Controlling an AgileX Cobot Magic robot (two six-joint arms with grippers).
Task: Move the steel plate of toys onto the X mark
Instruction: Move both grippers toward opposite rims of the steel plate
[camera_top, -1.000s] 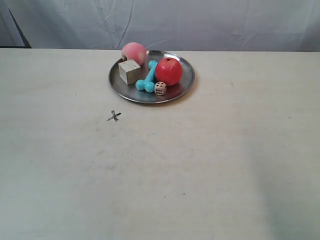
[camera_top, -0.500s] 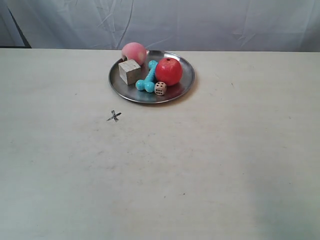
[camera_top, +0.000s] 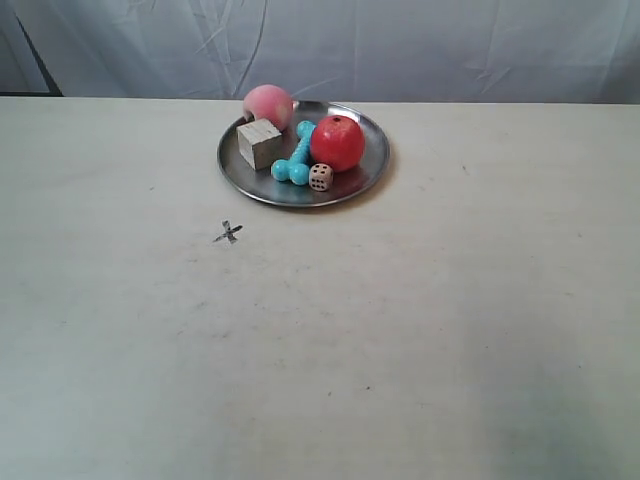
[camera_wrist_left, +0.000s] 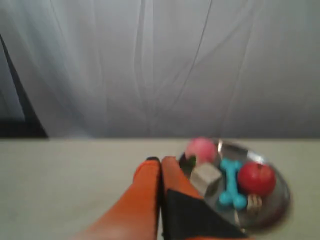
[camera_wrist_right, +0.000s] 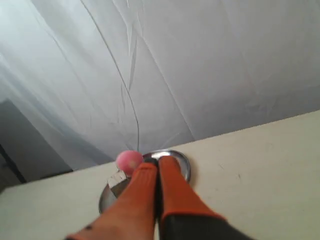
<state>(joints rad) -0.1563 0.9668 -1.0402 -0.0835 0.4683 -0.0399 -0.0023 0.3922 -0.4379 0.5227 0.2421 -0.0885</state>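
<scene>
Steel plate: it sits flat on the table with nothing gripping it.
Toys: all five ride on the plate. The peach is at its far rim, and the cube and apple have the dumbbell between them. The die is near the plate's front rim, just beside the dumbbell.
X mark: it shows bare, apart from the plate, off the plate's front rim toward the exterior view's left. No part of the plate covers it.
Left gripper: the orange jaws are pressed together and hold nothing. The plate lies beyond the tips and apart from them.
Right gripper: it is likewise closed tight and empty. It points toward the plate, whose rim shows just past the tips, and I see no contact.
Arms: neither appears in the exterior view, so I judge both to be well back from the plate.
Done: nothing yet, as far as I can see. The plate is off the mark and ungripped.
Left: I have to bring a gripper to the plate, part its jaws, take the rim, and move the plate onto the mark with the toys aboard.
Progress: I judge this to be the very start.
Risk: the apple and peach are round and may roll off the plate if I jerk or tilt it.
</scene>
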